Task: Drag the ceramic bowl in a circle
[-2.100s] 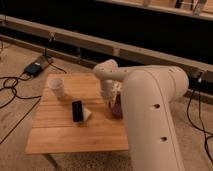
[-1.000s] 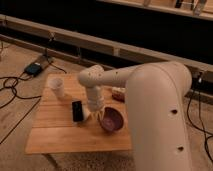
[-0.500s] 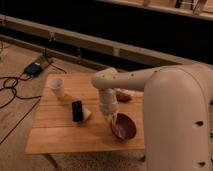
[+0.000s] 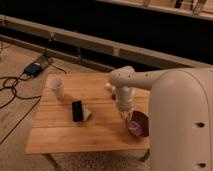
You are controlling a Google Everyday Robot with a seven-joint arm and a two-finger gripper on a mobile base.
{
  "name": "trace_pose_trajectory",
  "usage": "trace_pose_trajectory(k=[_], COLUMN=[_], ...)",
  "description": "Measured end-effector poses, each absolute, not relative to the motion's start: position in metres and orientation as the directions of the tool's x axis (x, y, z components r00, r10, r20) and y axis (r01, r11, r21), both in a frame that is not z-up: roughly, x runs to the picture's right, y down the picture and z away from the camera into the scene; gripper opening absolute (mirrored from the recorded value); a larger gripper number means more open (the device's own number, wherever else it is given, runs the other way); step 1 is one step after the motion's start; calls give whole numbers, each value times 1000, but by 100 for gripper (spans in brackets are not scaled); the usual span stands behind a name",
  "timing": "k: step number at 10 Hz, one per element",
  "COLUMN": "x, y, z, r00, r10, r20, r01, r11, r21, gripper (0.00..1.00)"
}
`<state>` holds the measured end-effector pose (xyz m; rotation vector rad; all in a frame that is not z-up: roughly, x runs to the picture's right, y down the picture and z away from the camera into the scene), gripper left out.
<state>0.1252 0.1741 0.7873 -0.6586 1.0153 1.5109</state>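
1. The bulky white robot arm [image 4: 180, 110] fills the right foreground. Its rounded shell covers the right end of the table, and its forearm reaches left, then bends down at the wrist.
2. The light wooden slatted worktop [image 4: 60, 132] is a low rectangular table on a pale carpeted floor, in front of a long dark wall with a pale rail.
3. Black cables [image 4: 12, 85] trail over the floor to the left of the worktop, and one runs to a small dark box with a bluish top [image 4: 35, 68] behind the table's left corner.
4. The round, shallow, dark purple-maroon ceramic bowl [image 4: 140, 125] hangs over the worktop near its front right edge, close against the arm's shell. Its glossy inside faces up and to the right.
5. The robot's two-finger hand [image 4: 125, 116] points down from the wrist at the bowl's left rim. Its fingers are pressed together, and they pinch the rim.
6. A small white cup [image 4: 56, 87] stands upright near the back left corner, well apart from the bowl.
7. A flat black rectangular slab [image 4: 77, 110] lies near the middle of the worktop.
8. A small pale wedge-shaped object [image 4: 87, 114] touches the slab's right side.
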Motion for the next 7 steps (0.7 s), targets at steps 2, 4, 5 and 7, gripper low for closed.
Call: trace_pose_trajectory(k=[2,4,5,7], x=[133,127,120,100], y=[163,149,144,132], z=[803,826,836,855], r00=[-216,-200,-185,-141], r10=[503,523,528,540], r20=[-837,-829,-829,-830], r01=[-965,-966,-968,-975], r11=[20,37,47,69], r21=[261,256,246,211], gripper=[0,0,0,0])
